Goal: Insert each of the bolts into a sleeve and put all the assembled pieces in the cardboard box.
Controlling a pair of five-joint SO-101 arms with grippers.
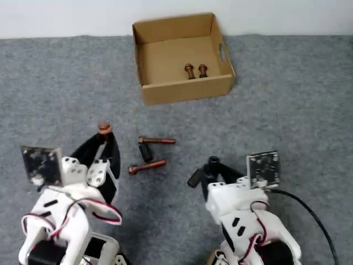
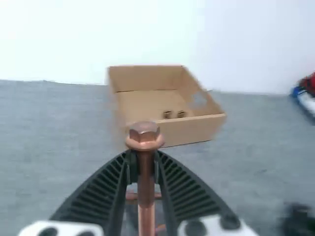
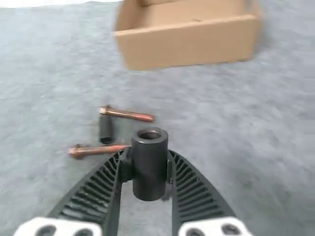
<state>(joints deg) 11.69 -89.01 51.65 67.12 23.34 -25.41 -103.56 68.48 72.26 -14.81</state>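
My left gripper is shut on a copper bolt that stands upright, its hex head above the fingertips. My right gripper is shut on a black sleeve with its open end facing up. On the carpet between the arms lie two loose bolts and a black sleeve between them. They also show in the right wrist view as bolts and sleeve. The cardboard box at the back holds two assembled pieces.
Grey carpet covers the table up to a white wall behind the box. A cut-out handle is in the box's right wall. A red and blue object sits at the far edge of the left wrist view.
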